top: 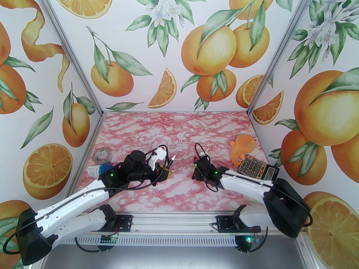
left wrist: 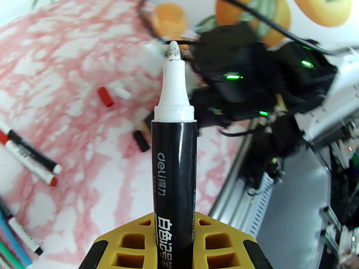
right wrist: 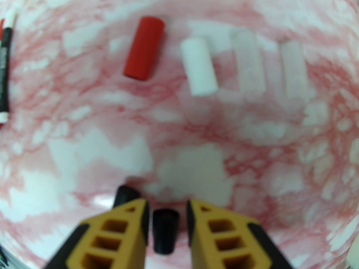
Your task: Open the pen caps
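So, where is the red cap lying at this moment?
In the right wrist view the red cap lies on the table, upper left, just left of the white cap and ahead of the right gripper.

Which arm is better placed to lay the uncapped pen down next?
Left. The left pincer is shut on the black pen, tip bare, so it can probably just lower it. The right pincer stands open around a black cap.

Even, bright light fills my cell, shadows faint; glare streaks the sharp black marker (left wrist: 174,164) in my left wrist view, background soft; my right wrist view blurs the red cap (right wrist: 144,52); edges bow.
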You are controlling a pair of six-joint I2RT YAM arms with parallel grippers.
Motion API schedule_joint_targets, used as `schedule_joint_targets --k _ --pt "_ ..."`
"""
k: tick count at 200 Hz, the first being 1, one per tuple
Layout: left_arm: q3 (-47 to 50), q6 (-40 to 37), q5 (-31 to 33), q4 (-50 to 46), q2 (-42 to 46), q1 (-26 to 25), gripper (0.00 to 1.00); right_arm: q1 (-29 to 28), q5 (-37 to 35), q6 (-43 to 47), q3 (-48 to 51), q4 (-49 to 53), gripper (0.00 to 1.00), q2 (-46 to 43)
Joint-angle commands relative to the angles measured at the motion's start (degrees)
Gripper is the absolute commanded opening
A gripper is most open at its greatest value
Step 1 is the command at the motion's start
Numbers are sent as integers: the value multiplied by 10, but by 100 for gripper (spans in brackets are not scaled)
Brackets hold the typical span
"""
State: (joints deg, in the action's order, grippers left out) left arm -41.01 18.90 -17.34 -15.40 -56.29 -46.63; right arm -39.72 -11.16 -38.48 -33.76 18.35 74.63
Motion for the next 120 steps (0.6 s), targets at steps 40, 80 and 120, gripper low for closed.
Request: schedule_joint_targets --k 40,80,120 --pt "-4 77 165 -53 -35 1 2 -6 47 45 10 30 42 -141" --pt "-15 115 205 -63 -87 1 3 -10 111 62 9 30 64 -217" --pt "-30 155 244 -64 -155 1 4 -16 184 61 8 4 86 -257"
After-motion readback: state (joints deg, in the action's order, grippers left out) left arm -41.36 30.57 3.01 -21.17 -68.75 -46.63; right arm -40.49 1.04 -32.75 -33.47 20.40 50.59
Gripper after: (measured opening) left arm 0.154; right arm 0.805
